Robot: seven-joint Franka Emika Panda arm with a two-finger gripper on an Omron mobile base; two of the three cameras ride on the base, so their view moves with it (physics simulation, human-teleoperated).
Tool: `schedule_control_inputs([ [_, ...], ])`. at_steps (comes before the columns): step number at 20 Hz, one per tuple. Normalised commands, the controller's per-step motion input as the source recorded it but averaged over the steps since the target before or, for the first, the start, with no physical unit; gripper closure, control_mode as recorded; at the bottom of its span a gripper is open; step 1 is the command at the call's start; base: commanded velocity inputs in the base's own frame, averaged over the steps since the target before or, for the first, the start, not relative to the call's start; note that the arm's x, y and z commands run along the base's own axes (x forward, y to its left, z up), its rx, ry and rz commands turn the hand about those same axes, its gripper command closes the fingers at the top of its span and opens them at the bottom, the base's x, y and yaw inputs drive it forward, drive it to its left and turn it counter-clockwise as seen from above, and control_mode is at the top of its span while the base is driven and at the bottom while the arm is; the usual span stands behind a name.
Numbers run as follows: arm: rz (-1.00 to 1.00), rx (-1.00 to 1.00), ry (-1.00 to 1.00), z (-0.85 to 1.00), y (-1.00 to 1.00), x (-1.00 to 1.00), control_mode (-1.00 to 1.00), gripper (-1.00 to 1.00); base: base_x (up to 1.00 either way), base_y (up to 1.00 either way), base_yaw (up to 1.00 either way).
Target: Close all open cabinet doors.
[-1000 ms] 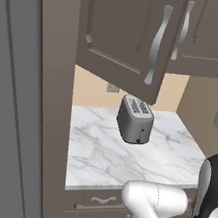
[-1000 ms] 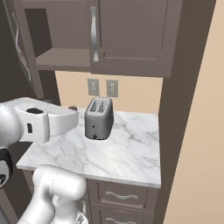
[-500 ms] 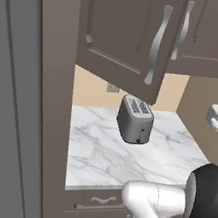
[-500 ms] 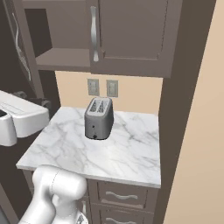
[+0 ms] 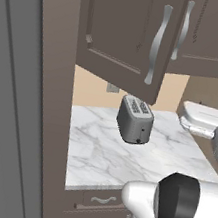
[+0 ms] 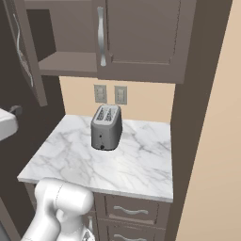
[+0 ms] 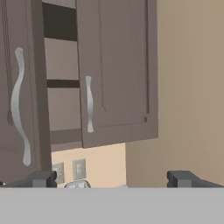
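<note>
My fingers (image 7: 113,178) stand wide apart and hold nothing, their two dark tips low in the hand view. Above them, at 12 o'clock, hangs the shut right cabinet door (image 7: 116,70). At 9 o'clock the left cabinet door (image 7: 19,87) stands swung open, with bare shelves (image 7: 63,83) showing between the two. From the left base view the open door (image 5: 127,30) juts out over the marble desk (image 5: 103,155). A grey toaster (image 6: 106,127) sits on the desk toward its back, below two wall outlets (image 6: 110,94).
</note>
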Motion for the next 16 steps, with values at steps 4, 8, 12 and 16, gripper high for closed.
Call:
schedule_control_inputs([
  [4,0.0,0.0,-0.08,-0.38,0.52,0.0,-1.0,-1.0,0.0,0.0,0.0],
  [8,0.0,0.0,-0.04,-0.42,0.46,0.16,-1.0,-1.0,0.0,0.0,0.0],
  [12,0.02,0.0,-0.03,-0.43,0.24,0.48,-1.0,-1.0,0.0,0.0,0.0],
  [16,0.05,0.0,-0.07,-0.38,0.11,0.54,-1.0,-1.0,0.0,0.0,0.0],
])
